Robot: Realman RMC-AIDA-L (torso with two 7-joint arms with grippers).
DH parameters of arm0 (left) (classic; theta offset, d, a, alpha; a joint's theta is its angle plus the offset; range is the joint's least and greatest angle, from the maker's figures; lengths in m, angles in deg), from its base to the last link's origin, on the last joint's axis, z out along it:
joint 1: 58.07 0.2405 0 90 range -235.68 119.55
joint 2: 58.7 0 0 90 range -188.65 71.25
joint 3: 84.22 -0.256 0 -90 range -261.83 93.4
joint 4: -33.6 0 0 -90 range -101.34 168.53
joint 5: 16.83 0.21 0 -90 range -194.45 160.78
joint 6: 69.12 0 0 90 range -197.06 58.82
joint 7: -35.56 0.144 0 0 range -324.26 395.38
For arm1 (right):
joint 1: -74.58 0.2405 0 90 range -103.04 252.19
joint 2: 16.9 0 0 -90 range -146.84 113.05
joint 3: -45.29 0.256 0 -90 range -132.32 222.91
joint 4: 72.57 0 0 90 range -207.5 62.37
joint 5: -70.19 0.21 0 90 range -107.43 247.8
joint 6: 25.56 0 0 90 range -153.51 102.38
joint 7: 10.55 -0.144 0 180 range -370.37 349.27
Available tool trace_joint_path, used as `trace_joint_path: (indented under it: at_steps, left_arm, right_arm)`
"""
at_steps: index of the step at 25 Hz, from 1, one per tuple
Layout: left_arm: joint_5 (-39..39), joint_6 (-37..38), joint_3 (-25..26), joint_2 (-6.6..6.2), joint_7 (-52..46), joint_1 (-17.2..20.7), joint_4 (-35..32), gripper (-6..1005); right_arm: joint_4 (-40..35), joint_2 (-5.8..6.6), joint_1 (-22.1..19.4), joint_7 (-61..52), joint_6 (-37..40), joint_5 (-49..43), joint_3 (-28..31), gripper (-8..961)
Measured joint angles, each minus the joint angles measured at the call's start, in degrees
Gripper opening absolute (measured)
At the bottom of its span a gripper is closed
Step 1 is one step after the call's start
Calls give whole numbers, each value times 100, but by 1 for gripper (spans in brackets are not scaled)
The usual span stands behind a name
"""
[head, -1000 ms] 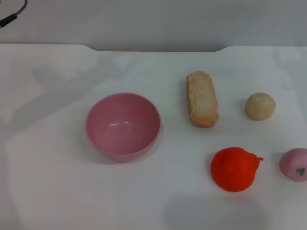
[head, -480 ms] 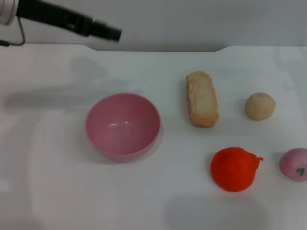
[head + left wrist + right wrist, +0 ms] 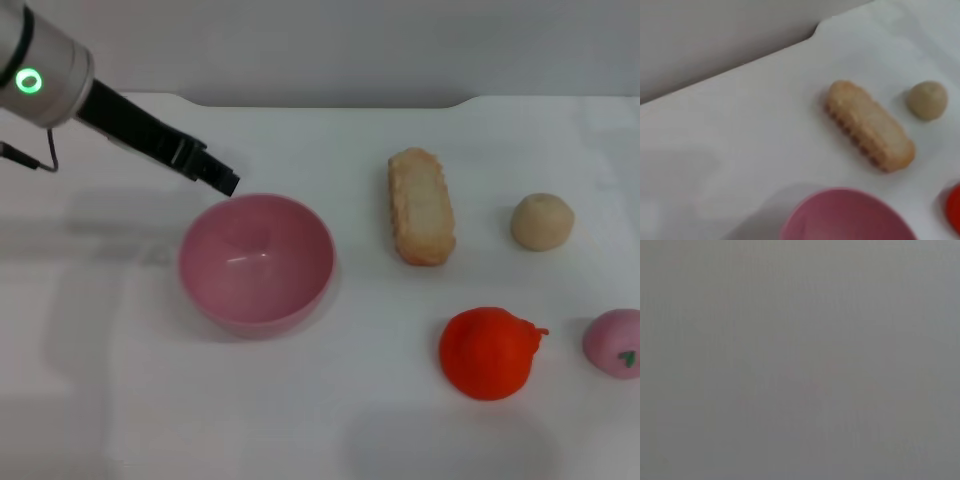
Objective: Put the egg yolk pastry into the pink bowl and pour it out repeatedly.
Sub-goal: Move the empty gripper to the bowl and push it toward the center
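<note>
The pink bowl (image 3: pixel 256 262) stands upright and empty on the white table, left of centre; its rim also shows in the left wrist view (image 3: pixel 850 215). The egg yolk pastry (image 3: pixel 543 221), a small beige ball, lies on the table at the right, and shows in the left wrist view (image 3: pixel 927 100). My left gripper (image 3: pixel 222 180) reaches in from the upper left and hangs just above the bowl's far-left rim. My right gripper is out of view; the right wrist view shows only flat grey.
A long crusty bread (image 3: pixel 421 206) lies between the bowl and the pastry. An orange-red fruit (image 3: pixel 488 352) sits at the front right, and a pink round fruit with a green mark (image 3: pixel 616 343) lies at the right edge. The table's far edge (image 3: pixel 320 100) meets a grey wall.
My left arm has come into view from the upper left and moved down and right, from the table's far edge to just above the bowl's far-left rim. Nothing else moved.
</note>
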Motion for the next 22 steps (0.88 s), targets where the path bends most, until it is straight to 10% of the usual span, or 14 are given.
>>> trace_joint_path:
  at_steps: [5, 22]
  left_arm:
    - [834, -880, -13, 387, -53, 282, 4, 529]
    - [1037, -1180, -140, 447, 31, 420, 528, 535]
  right_arm:
    - [11, -3, 33, 0, 0, 0, 0, 725]
    - [7, -2, 112, 0, -112, 0, -32, 726]
